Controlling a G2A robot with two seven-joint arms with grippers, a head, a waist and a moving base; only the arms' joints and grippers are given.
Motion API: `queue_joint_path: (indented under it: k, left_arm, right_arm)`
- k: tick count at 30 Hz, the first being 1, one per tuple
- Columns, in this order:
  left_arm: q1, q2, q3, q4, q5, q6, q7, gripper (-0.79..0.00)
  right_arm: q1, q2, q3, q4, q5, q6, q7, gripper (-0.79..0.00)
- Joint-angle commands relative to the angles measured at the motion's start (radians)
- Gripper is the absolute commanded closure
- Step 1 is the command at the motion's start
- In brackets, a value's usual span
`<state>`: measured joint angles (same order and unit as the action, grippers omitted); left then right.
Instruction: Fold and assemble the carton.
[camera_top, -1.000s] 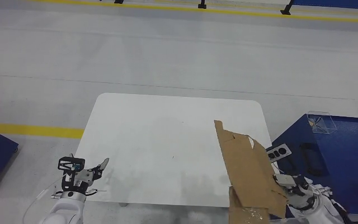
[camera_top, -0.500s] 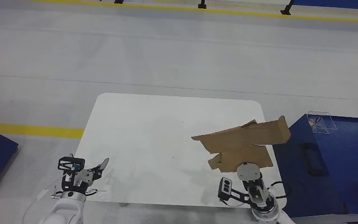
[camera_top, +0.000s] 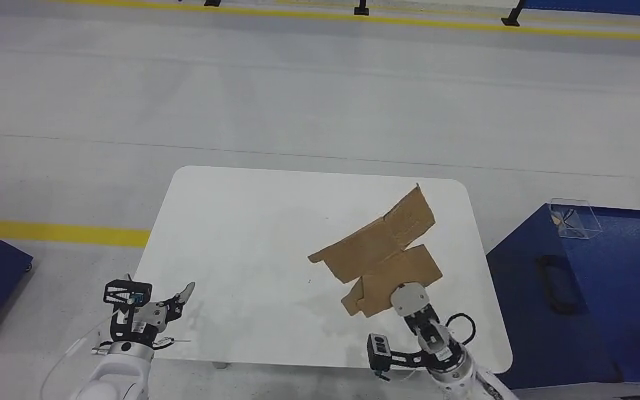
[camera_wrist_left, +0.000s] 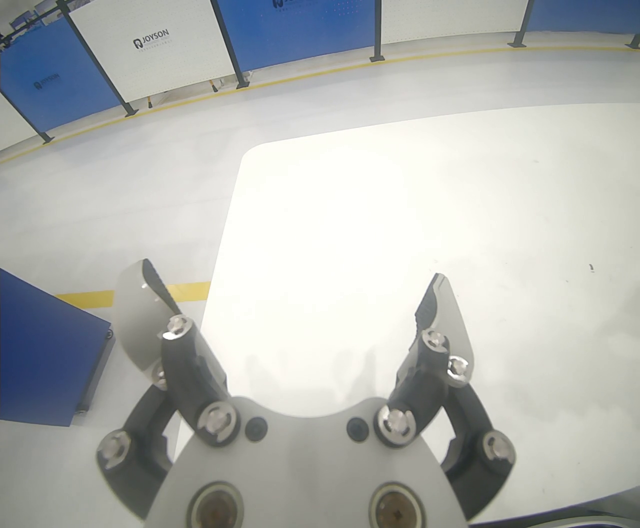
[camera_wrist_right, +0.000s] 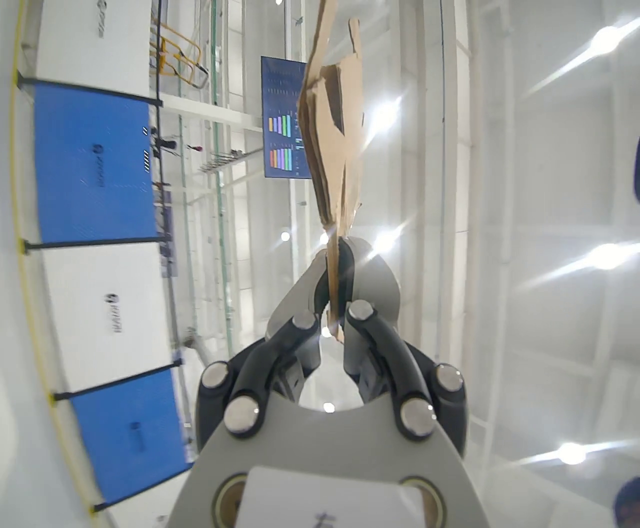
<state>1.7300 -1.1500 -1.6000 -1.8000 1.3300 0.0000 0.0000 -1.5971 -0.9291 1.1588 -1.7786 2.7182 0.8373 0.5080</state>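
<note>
**A:** Start on the left. Anything happening there?

**B:** No. The left gripper (camera_top: 170, 302) sits at the near left corner of the table (camera_top: 260, 230). Its jaws are spread wide with nothing between them, and it hasn't moved in the last second.

**A:** And the carton?

**B:** The carton (camera_top: 385, 250) has moved. A second ago it was held up in the air at the table's right edge. Now it's swung in and is tilted in the air over the right half, with the right gripper (camera_top: 408, 298) holding its near edge. I'd say it's being brought in to be laid down and opened. No fold has been started yet.

**A:** Does the wrist camera add anything?

**B:** It shows the grip. The right gripper (camera_wrist_right: 336, 250) is clamped on the carton (camera_wrist_right: 332, 150), seen edge-on as flat stacked layers. The top view shows its place over the table, but not how high it is.
</note>
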Motion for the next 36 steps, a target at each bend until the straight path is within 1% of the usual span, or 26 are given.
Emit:
queue_joint_path:
  k: [1, 3, 4, 6, 8, 12, 16, 19, 24, 26, 35, 36]
  left_arm:
    - [0.0, 0.0, 0.0, 0.0, 0.0, 0.0, 0.0, -0.785]
    - [0.0, 0.0, 0.0, 0.0, 0.0, 0.0, 0.0, -0.785]
    - [0.0, 0.0, 0.0, 0.0, 0.0, 0.0, 0.0, -0.785]
    - [0.0, 0.0, 0.0, 0.0, 0.0, 0.0, 0.0, -0.785]
    - [0.0, 0.0, 0.0, 0.0, 0.0, 0.0, 0.0, -0.785]
    - [0.0, 0.0, 0.0, 0.0, 0.0, 0.0, 0.0, -0.785]
    - [0.0, 0.0, 0.0, 0.0, 0.0, 0.0, 0.0, -0.785]
    - [0.0, 0.0, 0.0, 0.0, 0.0, 0.0, 0.0, -0.785]
    - [0.0, 0.0, 0.0, 0.0, 0.0, 0.0, 0.0, -0.785]
    - [0.0, 0.0, 0.0, 0.0, 0.0, 0.0, 0.0, -0.785]
    - [0.0, 0.0, 0.0, 0.0, 0.0, 0.0, 0.0, -0.785]
    - [0.009, -0.001, 0.007, -0.01, -0.093, -0.075, -0.059, -0.785]
  right_arm:
    - [-0.006, -0.005, 0.073, -0.024, -0.283, -0.087, 0.128, 0.0]
    - [-0.008, -0.008, 0.141, -0.044, -0.558, -0.216, 0.266, 0.0]
    - [-0.006, -0.007, 0.18, -0.046, -0.71, -0.309, 0.339, 0.0]
    - [-0.016, -0.006, 0.232, -0.025, -0.945, -0.479, 0.461, 0.0]
    - [-0.022, -0.005, 0.269, -0.013, -1.077, -0.59, 0.541, 0.0]
    - [-0.023, 0.002, 0.354, 0.0, -1.408, -0.837, 0.622, 0.0]
    - [-0.027, 0.002, 0.362, 0.042, -1.646, -1.011, 0.671, 0.0]
    - [-0.003, -0.001, 0.341, 0.119, -1.845, -1.131, 0.657, 0.0]
    - [0.085, -0.017, 0.242, 0.277, -2.025, -1.262, 0.645, 0.0]
    - [0.124, -0.026, 0.203, 0.329, -2.043, -1.285, 0.632, 0.0]
    - [0.124, -0.026, 0.203, 0.329, -2.043, -1.285, 0.632, 0.0]
    - [0.124, -0.026, 0.203, 0.329, -2.043, -1.285, 0.632, 0.0]
